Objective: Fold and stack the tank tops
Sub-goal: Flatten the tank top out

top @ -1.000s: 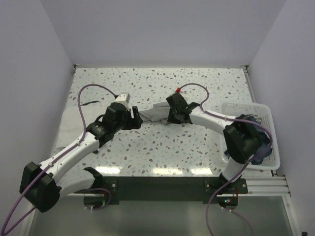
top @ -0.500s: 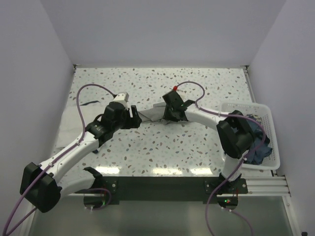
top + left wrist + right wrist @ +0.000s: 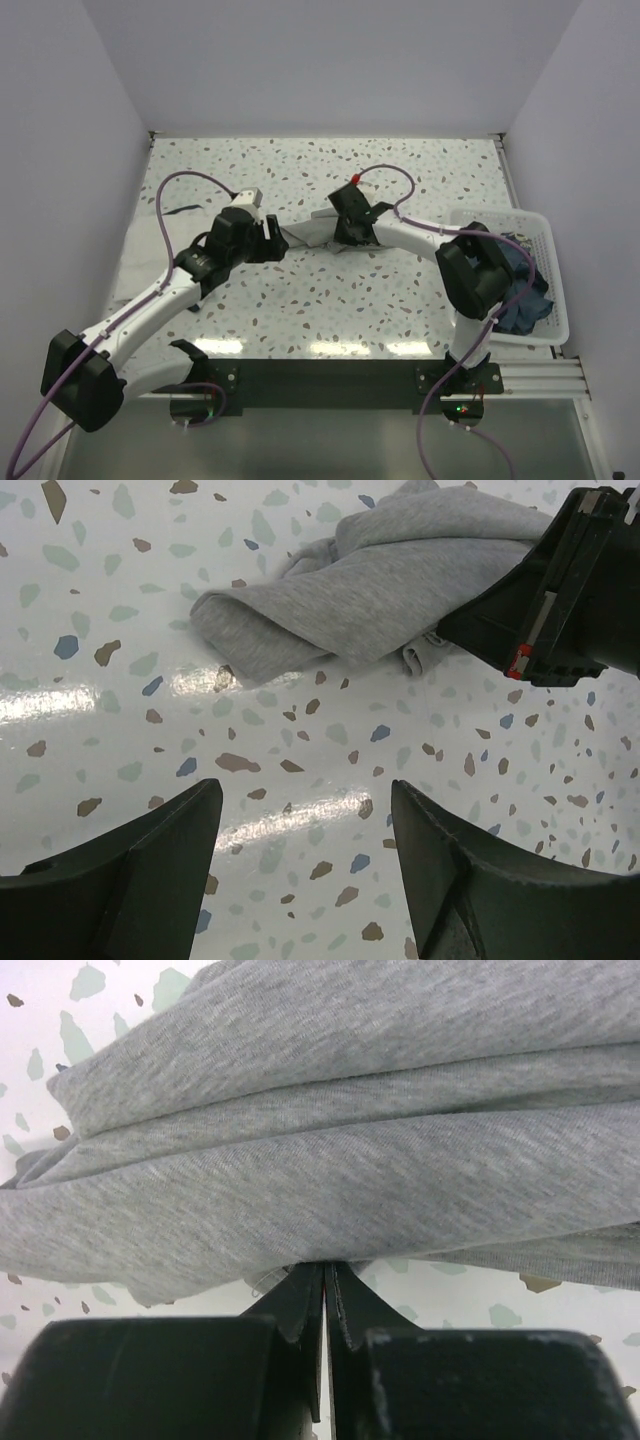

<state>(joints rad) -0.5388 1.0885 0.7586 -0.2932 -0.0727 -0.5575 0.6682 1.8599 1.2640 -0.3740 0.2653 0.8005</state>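
Grey top (image 3: 308, 233), seen from above, lies bunched in the middle of the table (image 3: 400, 170), so folding and stacking are left to do. Left wrist view: left pincer (image 3: 305, 810) wide open, holding nothing. Right wrist view: right pincer (image 3: 325, 1275) squeezed shut on the top's near edge.

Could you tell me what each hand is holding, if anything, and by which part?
The right hand pinches the grey tank top by a fold at its edge; the left hand is open, holding nothing.
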